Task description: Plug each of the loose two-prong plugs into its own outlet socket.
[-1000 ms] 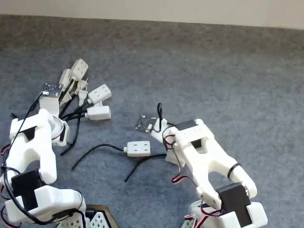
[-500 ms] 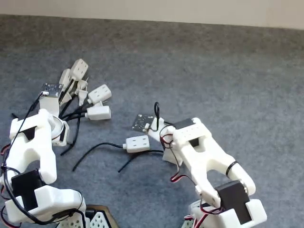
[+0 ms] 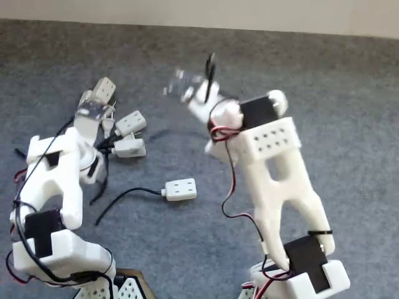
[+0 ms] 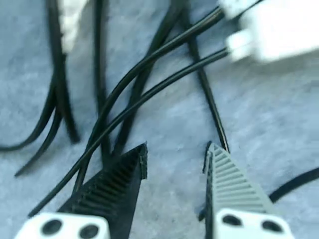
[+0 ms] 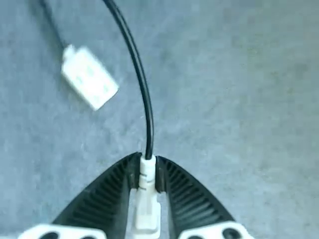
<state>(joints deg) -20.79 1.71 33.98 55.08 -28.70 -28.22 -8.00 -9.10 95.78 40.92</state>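
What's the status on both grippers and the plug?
Right gripper shut on a white two-prong plug, held above the carpet. Left gripper open over tangled black cords. One outlet socket lies apart, nothing on it.

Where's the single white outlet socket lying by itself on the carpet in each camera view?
High view: the lone outlet socket lies mid-carpet between the two arms.
Left wrist view: not in it; black cables cross the carpet here.
Right wrist view: the socket lies beyond the right gripper, which is shut on a plug.
Shared landmark: the socket's own black cord.
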